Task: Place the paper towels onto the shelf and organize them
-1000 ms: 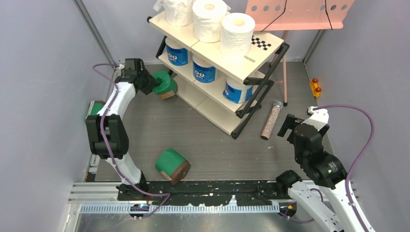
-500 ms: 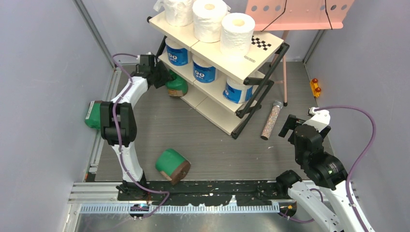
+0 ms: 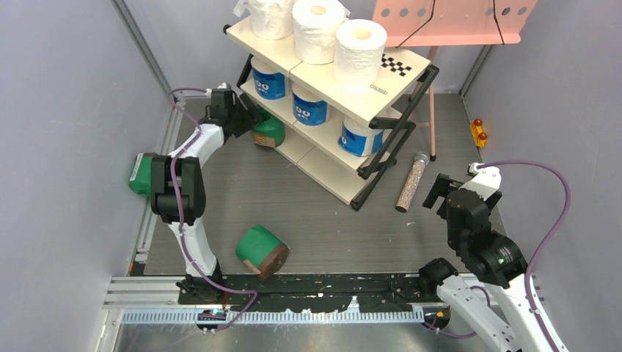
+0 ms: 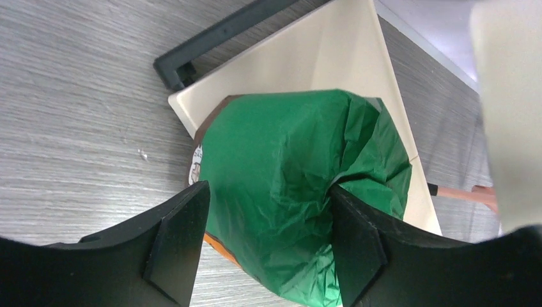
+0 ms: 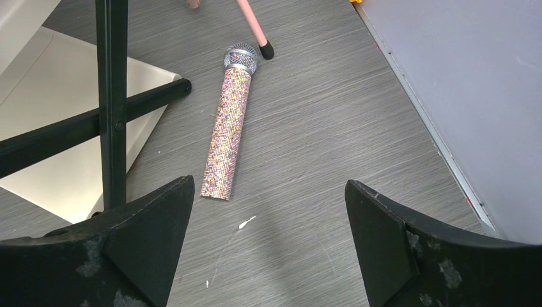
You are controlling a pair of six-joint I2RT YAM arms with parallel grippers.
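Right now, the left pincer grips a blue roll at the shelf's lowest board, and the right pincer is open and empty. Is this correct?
No. The roll in the left pincer is green, not blue; the left wrist view shows it. And the left pincer is opening, no longer gripping it. The rest is right.

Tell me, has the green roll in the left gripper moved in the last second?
Yes. The green roll, shut in the left gripper, went right, from open floor to the shelf's bottom board.

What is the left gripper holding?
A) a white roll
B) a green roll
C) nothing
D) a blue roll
C: the left gripper has opened around a green roll at the low end of the shelf.
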